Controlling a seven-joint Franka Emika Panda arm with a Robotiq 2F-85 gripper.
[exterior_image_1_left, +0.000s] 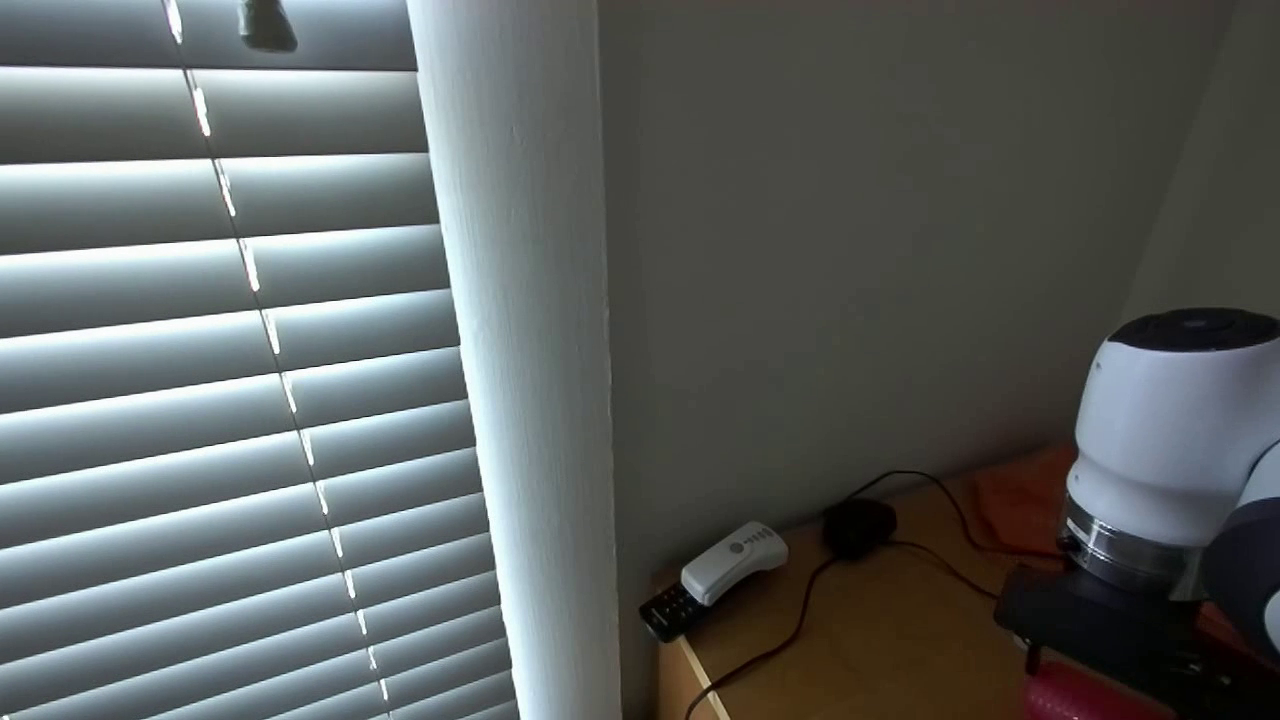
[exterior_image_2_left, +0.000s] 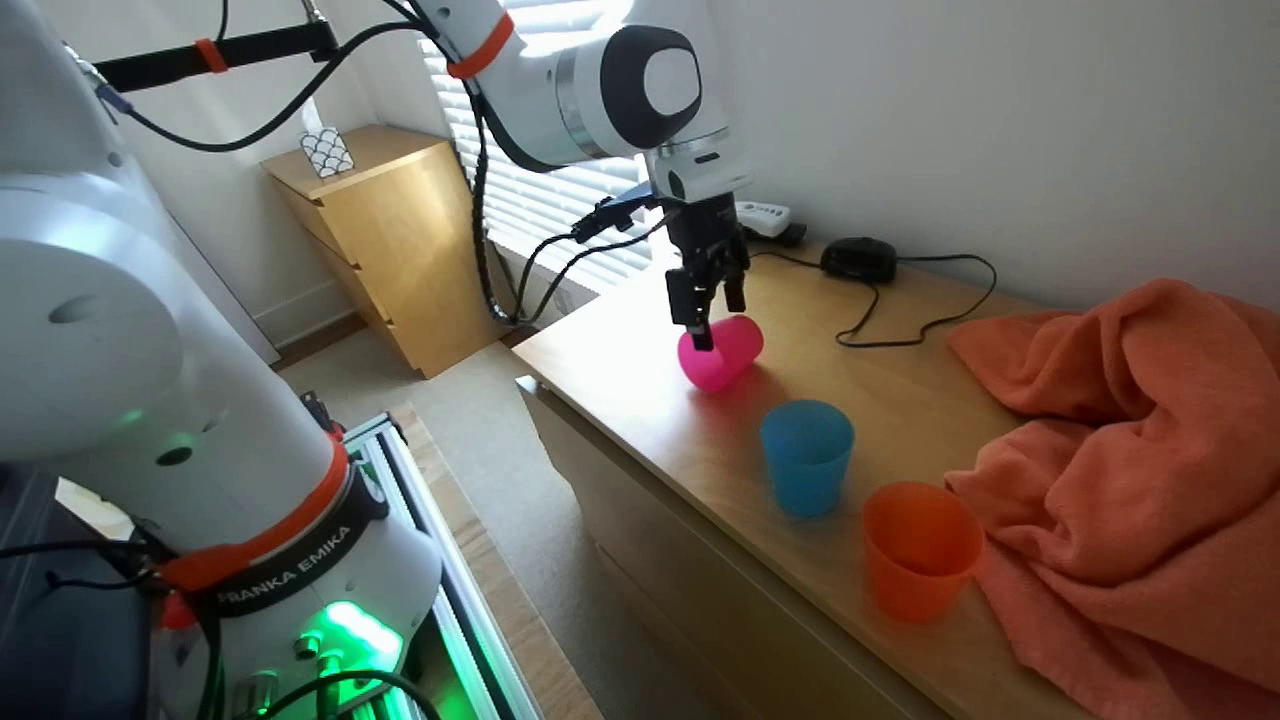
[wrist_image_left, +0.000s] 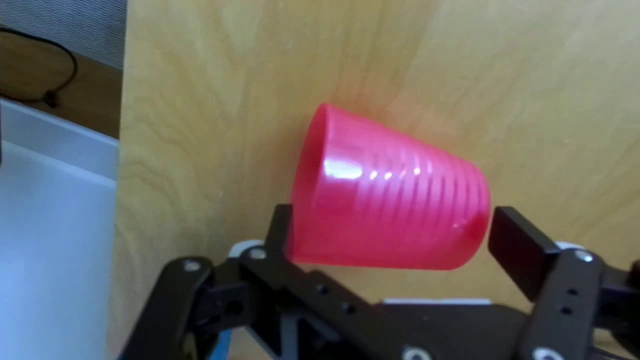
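Note:
A pink cup (wrist_image_left: 390, 200) lies on its side on the wooden top (wrist_image_left: 210, 125), its mouth toward the left in the wrist view. My gripper (wrist_image_left: 393, 225) stands open over it, with one finger (wrist_image_left: 280, 230) by the rim and the other (wrist_image_left: 520, 245) just off the base end. A narrow gap shows at the base side; whether the rim-side finger touches the cup I cannot tell. In an exterior view the gripper (exterior_image_2_left: 719, 325) reaches down over the pink cup (exterior_image_2_left: 722, 358). Only part of the cup (exterior_image_1_left: 1085, 692) appears at the lower edge of an exterior view.
A blue cup (exterior_image_2_left: 808, 460) and an orange cup (exterior_image_2_left: 918, 560) stand upright near the dresser's front edge. Beside them lies a crumpled orange towel (exterior_image_2_left: 1150, 450). A black adapter (exterior_image_2_left: 858, 260) with its cable and a white remote (exterior_image_1_left: 735, 562) lie by the wall.

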